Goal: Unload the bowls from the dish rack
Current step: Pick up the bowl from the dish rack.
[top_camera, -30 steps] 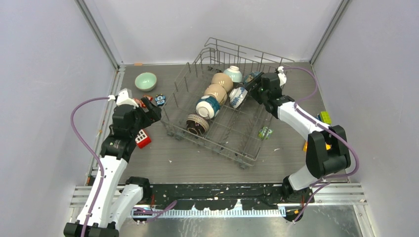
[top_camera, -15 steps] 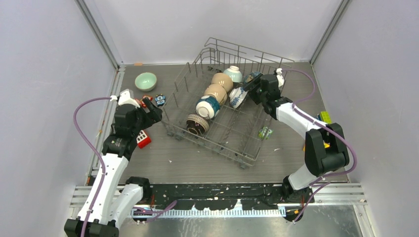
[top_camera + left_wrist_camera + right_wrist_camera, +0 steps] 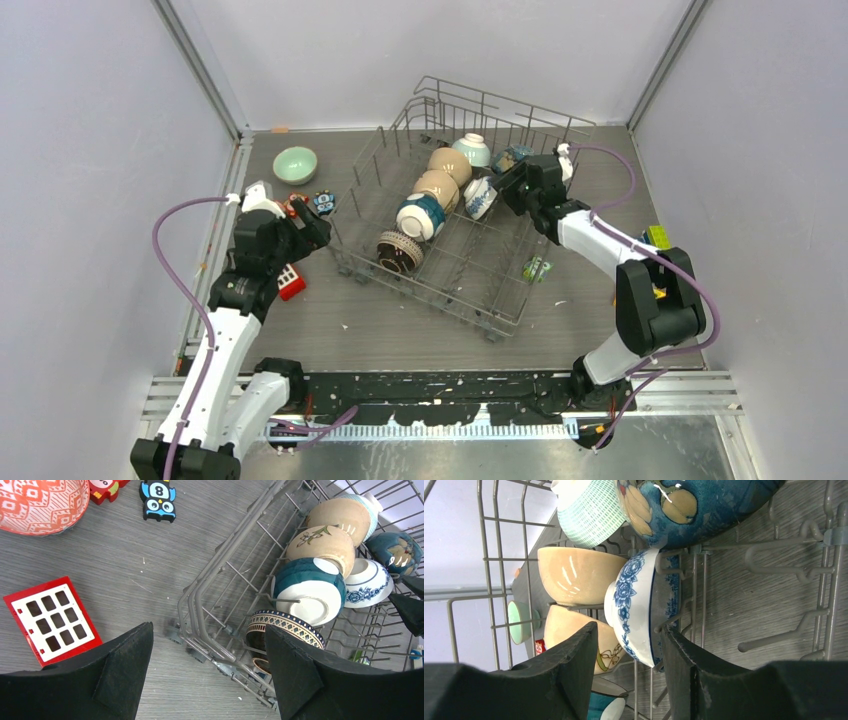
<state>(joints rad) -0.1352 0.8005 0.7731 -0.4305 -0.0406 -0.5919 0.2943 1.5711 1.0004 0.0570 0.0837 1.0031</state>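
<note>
Item: blue-white bowl, standing on edge among the tines of the dish rack. It lies directly ahead of my right pincer, rim edge-on and in line with my fingers, one finger outside its wall and one in its mouth. Pincer partly parted, nothing pinched that I can see. Left pincer: wide, empty, outside the rack's opposite end, farther off. Count: seven bowls in the rack; two on the table, a mint green bowl and a red-patterned bowl.
</note>
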